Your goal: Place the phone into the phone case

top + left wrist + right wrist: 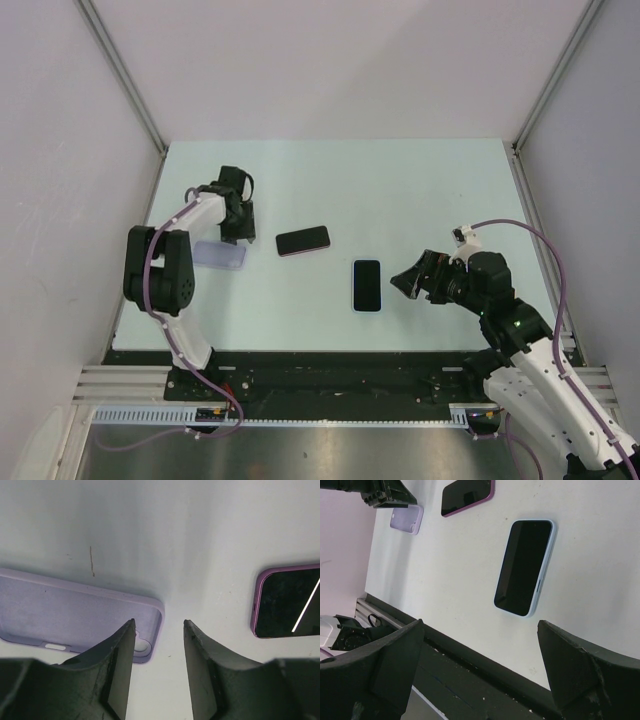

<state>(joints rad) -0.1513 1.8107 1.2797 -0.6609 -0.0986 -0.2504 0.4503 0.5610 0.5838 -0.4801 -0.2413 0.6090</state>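
Right gripper [403, 281] is sitting nearest the bases, jaws spread fully wide and holding nothing. It is pointing across the counter [400, 190] at the blue phone [524, 567], which is lying flat and screen up just beyond the fingertips, untouched. Judgement: this arm is waiting in a ready stance so it can take that phone once the case is steadied.

Farther out and to the left, the purple phone [287, 602] is lying screen up, apart from both the blue phone and the case. It appears to be wearing a shell of its own, so it is probably not the one wanted; that is an opinion only.

The case [60, 605], lilac and empty, is lying open side up at the left of the counter. Left gripper [159, 622] is standing over its cut-out end with jaws at a middling gap. One finger is over the inside corner and the other over bare counter outside the rim. The end wall is lying between the jaws and is not pinched. Contact cannot be confirmed. Judgement: the jaws are straddling the rim to pin the case in place.
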